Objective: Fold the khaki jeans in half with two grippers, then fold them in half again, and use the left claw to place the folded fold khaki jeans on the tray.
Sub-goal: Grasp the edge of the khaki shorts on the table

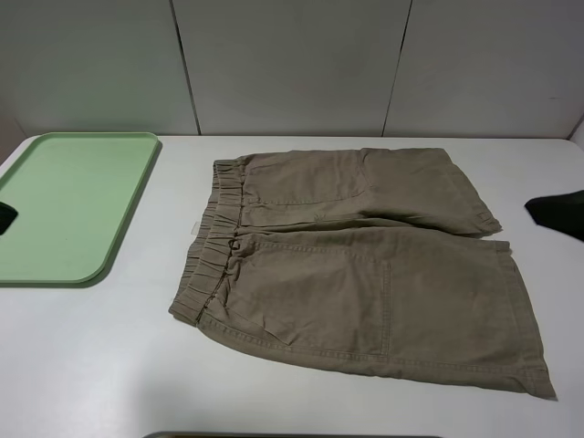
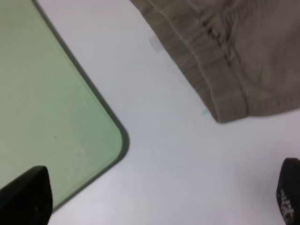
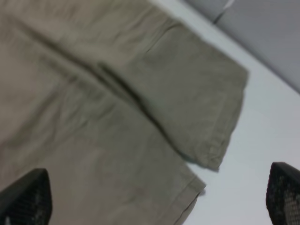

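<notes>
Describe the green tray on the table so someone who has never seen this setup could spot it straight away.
Start with the white tabletop. Toward its left side, apart from the khaki-brown cotton shorts spread flat in the middle, lies the large flat pale-green plastic tray. It is the only green thing there: a rounded-corner rectangle with a low raised rim.

My left gripper (image 2: 157,201) is two blunt, matte black fingertips (image 2: 26,197), one flecked with faint pale dots. My right gripper (image 3: 154,197) has matching black tips, their pads (image 3: 28,197) covered in a fine mesh-like grid. From the high camera, both arm ends are plain black shapes.
</notes>
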Motion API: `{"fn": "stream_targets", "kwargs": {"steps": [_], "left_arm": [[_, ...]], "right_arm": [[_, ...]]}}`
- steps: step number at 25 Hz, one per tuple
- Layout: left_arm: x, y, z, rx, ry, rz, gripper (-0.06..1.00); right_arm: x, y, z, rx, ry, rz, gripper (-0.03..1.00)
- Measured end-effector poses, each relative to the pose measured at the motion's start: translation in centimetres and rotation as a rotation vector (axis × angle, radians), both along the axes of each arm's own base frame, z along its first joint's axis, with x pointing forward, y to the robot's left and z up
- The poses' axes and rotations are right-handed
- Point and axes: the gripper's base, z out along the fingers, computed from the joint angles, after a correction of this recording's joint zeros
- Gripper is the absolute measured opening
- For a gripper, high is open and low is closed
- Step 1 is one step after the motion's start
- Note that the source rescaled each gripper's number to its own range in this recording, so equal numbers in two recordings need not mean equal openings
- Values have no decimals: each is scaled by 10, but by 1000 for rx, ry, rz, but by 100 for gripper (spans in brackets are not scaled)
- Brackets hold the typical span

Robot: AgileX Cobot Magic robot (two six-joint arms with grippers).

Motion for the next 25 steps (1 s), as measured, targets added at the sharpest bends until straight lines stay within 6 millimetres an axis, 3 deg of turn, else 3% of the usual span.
{"fn": "stream_targets", "kwargs": {"steps": [3,10,17,20,25], "left_arm": [[13,-11,-11,167,21,-147,96],[31,-31,-30,390,50,-303,96],[53,-48,-49,403,42,-348,96],[59,-55,-65,392,54,-367,96],[66,-63,-98,409,63,-453,96]], "right_arm": [[6,15,-15,-178,72,92,100],[12,25,-40,-458,174,146,100],[3,15,-84,-575,263,183,100],[-4,7,-106,-620,290,213,100],[-7,2,-126,-637,238,273,100]]}}
